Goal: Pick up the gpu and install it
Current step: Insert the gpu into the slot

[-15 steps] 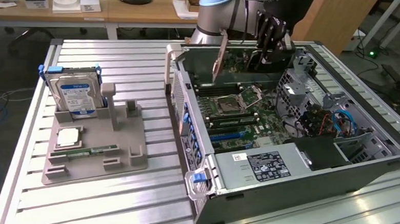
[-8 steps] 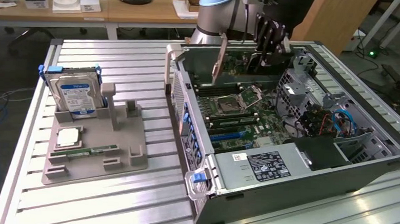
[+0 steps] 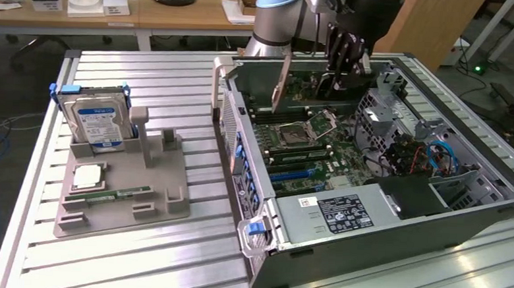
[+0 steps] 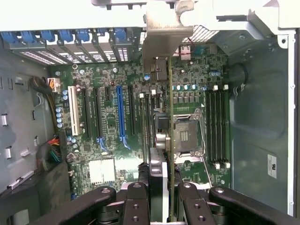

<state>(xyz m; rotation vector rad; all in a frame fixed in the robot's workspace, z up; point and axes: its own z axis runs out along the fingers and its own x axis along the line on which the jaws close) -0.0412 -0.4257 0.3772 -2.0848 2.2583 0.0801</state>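
Gripper [image 4: 163, 192] clamped on gpu [image 4: 161, 44], card hanging edge-on beyond the hand. Risk: blue slot [image 4: 120, 112] sits off to the hand's side; descending misaligned could strike CPU socket [image 4: 187, 136].

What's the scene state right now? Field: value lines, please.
claw: shut on the gpu
gpu: held on edge above the motherboard, metal bracket toward the case's rear slot covers, not seated
motherboard: expansion slots empty, including the blue slot
computer case: lying on its side, open
grey holder: at the exterior view's left of the case
hard drive: upright in the holder
RAM stick: flat in the holder
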